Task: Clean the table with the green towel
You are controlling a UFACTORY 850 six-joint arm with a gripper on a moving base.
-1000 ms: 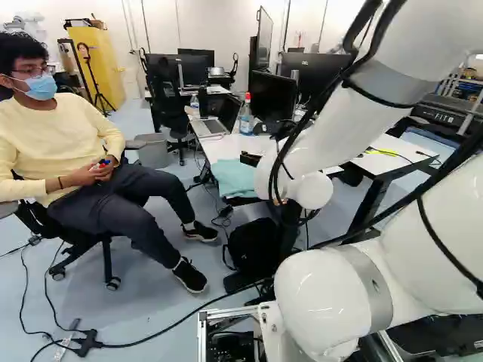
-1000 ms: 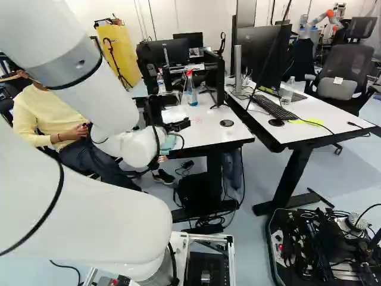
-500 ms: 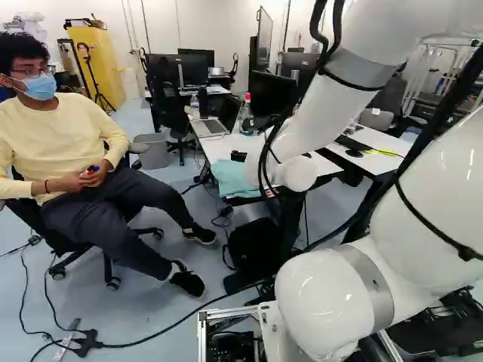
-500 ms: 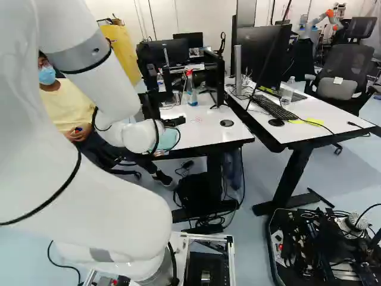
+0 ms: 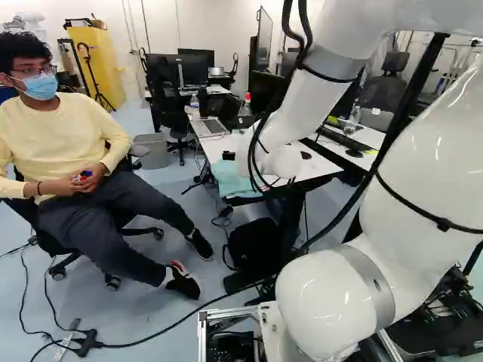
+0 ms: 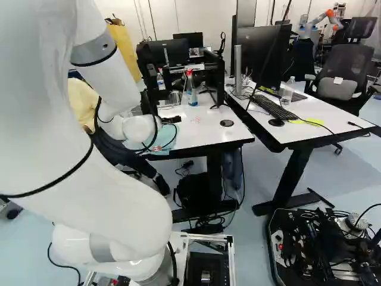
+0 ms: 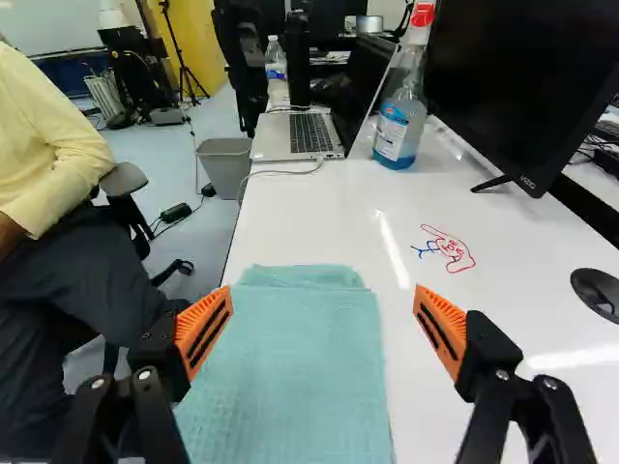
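The gripper (image 6: 171, 119) is partly hidden behind the arm in the right base view, low over the near desk. Seen from the wrist, the gripper (image 7: 321, 327) stands open, its orange pads wide apart with nothing held. The green towel (image 7: 290, 387) lies folded flat on the white table (image 7: 300, 217), below and between the fingers, near the table's edge. In the left base view the towel (image 5: 229, 179) hangs slightly over that edge, partly behind the wrist. Red and blue marks (image 7: 448, 248) show on the tabletop, to one side beyond the towel.
A spray bottle (image 7: 399, 106) and an open laptop (image 7: 308, 132) stand farther along the table, beside a monitor (image 7: 527, 77). A round black disc (image 7: 598, 290) lies on the tabletop. A seated person is close beside the table. Another robot (image 6: 321, 19) stands far back.
The arm has swung leftward in the left base view, bringing the gripper across to the towel. The base and the towel have stayed where they were, and the fingers remain open.
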